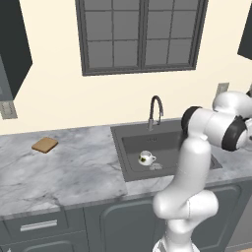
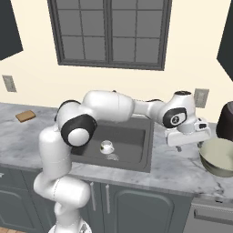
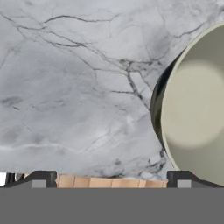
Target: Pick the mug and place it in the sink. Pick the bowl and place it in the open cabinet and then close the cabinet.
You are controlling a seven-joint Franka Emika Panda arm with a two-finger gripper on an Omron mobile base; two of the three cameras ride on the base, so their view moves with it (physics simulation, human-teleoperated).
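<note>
1. Where the sink (image 1: 147,147) is sunk into the marble bench (image 1: 64,172), the mug (image 1: 146,158) is seen standing upright on the basin floor, just beside the round silver drain (image 1: 156,167); in the right base view the mug (image 2: 107,146) is found at the middle of the basin.
2. The mug's handle is turned toward the right in the left base view, and a dark mark is shown on its wall.
3. A dark gooseneck faucet (image 1: 155,110) is mounted at the far rim of the sink, under a dark-framed window (image 1: 141,34).
4. The bowl (image 2: 218,156) is found on the bench well to the right of the sink, cream-white inside with a greyish outer wall; in the hand view its rim (image 3: 192,109) is cut off by the right edge.
5. A dark rounded object (image 2: 225,120) is placed just behind the bowl, at the far right; what it is cannot be told.
6. The tool (image 2: 189,144) is held above the bench between the sink and the bowl, near the bowl's left rim; its jaws are spread wide and nothing is gripped between them.
7. In the hand view the two fingertips (image 3: 41,178) are seen well apart at the bench's front edge, with wooden floor between them, and the bowl beside them.
8. A small brown flat object (image 1: 45,144) lies on the bench far to the left of the sink.
9. Dark grey panelled doors (image 1: 123,226) are set below the bench.
</note>
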